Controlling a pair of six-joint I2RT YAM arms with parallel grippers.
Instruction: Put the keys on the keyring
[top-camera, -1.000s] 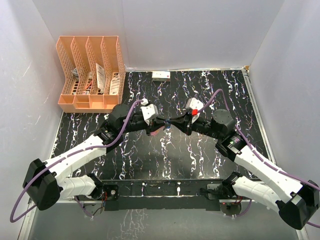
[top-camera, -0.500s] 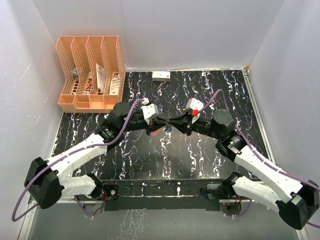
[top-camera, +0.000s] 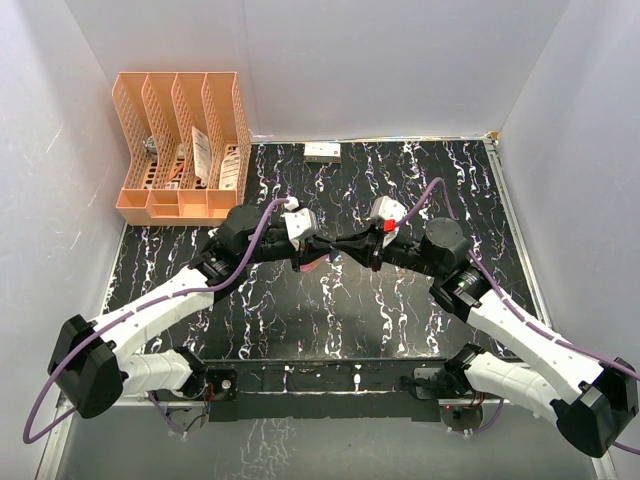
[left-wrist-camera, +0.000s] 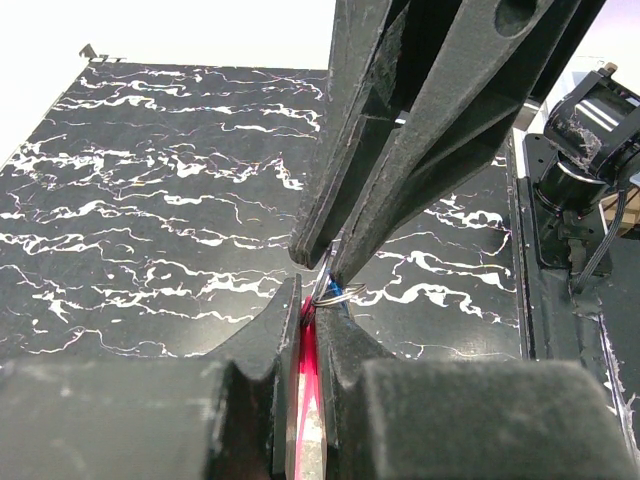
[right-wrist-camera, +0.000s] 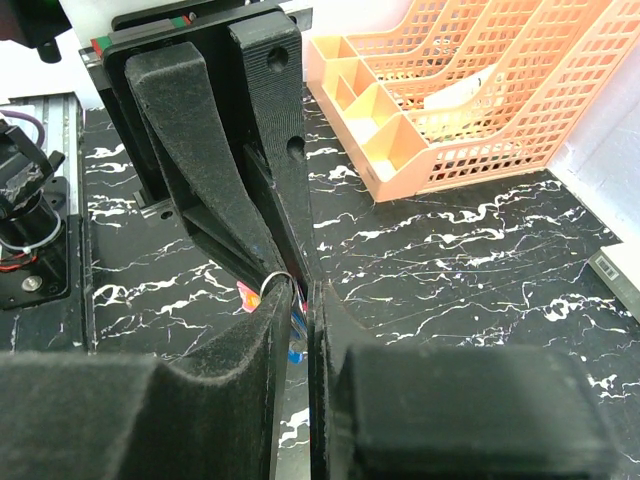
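Both grippers meet tip to tip above the middle of the black marbled table (top-camera: 300, 320). My left gripper (top-camera: 322, 248) (left-wrist-camera: 305, 300) is shut on the keyring's red strap (left-wrist-camera: 308, 360) (right-wrist-camera: 245, 293), and the thin metal ring (left-wrist-camera: 338, 293) (right-wrist-camera: 272, 280) sticks out past its tips. My right gripper (top-camera: 345, 247) (right-wrist-camera: 300, 285) stands against the ring with its jaws a narrow slit apart. A key with a blue head (right-wrist-camera: 297, 335) (left-wrist-camera: 330, 285) hangs in that slit just below the ring. Whether the key is threaded on the ring is hidden by the fingers.
An orange file organiser (top-camera: 180, 140) (right-wrist-camera: 470, 90) stands at the back left with papers in its slots. A small white box (top-camera: 322, 151) lies at the table's back edge. White walls close in the back and both sides.
The right gripper's jaws have parted slightly from shut. Both arms have barely moved, and the blue key shows less from above.
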